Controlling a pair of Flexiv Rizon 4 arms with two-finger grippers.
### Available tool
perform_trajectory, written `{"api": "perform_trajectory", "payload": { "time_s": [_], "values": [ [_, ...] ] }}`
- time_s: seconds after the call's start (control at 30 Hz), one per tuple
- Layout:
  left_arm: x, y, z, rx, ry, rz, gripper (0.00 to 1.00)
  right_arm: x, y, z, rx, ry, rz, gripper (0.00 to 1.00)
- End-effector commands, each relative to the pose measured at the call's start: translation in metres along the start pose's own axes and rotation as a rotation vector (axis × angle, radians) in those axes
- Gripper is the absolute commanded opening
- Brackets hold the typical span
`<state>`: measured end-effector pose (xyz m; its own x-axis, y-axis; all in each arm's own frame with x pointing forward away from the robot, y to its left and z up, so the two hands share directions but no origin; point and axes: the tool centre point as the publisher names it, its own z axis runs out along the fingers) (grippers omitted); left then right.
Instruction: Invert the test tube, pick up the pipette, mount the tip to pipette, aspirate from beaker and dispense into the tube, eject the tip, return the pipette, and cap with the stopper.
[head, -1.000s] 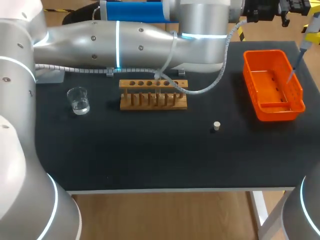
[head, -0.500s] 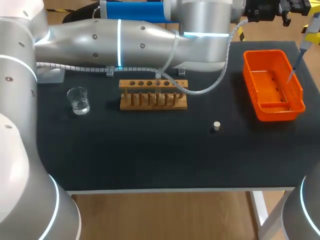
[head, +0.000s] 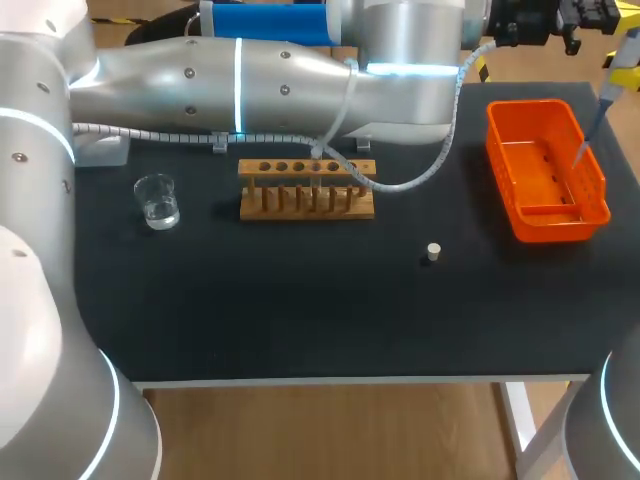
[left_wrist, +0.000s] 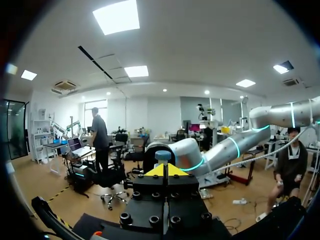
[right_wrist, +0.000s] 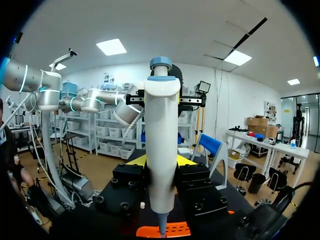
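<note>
Orange tray is what your coming move turns on: it sits directly under the right gripper, which is clamped on the white pipette from both sides. The pipette stands upright in that grasp, plunger end up and nozzle down, so its long axis runs straight toward the tray below. From the head view the thin lower end hangs just inside the tray wall nearest the gripper; you cannot tell whether it touches anything there. Judging by this, you are at the tip step, so any push should go down along that axis, since sideways drift could catch the wall. The beaker, rack and stopper lie well apart from this gripper, off across the bench. Both your arms are plainly placed for the job. The left gripper is raised away from the bench, and it is clenched.
</note>
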<state>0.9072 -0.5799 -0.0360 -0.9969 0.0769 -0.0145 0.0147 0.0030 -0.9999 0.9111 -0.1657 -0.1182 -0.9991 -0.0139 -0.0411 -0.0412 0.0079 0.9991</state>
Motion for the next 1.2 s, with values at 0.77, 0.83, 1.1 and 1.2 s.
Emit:
{"api": "perform_trajectory", "payload": {
  "time_s": [0.77, 0.83, 1.1, 1.2],
  "values": [
    [0.0002, 0.0126, 0.0015, 0.002, 0.000, -0.023, 0.00, 0.0002, 0.0036, 0.0004, 0.003, 0.000, 0.000, 0.00],
    [0.0002, 0.0129, 0.0013, 0.004, 0.000, -0.024, 0.00, 0.0002, 0.0036, 0.0004, 0.003, 0.000, 0.000, 0.00],
    [0.0006, 0.0127, 0.0006, 0.009, -0.002, -0.022, 0.00, 0.0002, 0.0036, 0.0004, 0.003, 0.000, 0.000, 0.00],
    [0.0009, 0.0088, 0.0003, 0.013, -0.004, -0.011, 0.00, 0.0002, 0.0036, 0.0004, 0.003, 0.000, 0.000, 0.00]
  ]
}}
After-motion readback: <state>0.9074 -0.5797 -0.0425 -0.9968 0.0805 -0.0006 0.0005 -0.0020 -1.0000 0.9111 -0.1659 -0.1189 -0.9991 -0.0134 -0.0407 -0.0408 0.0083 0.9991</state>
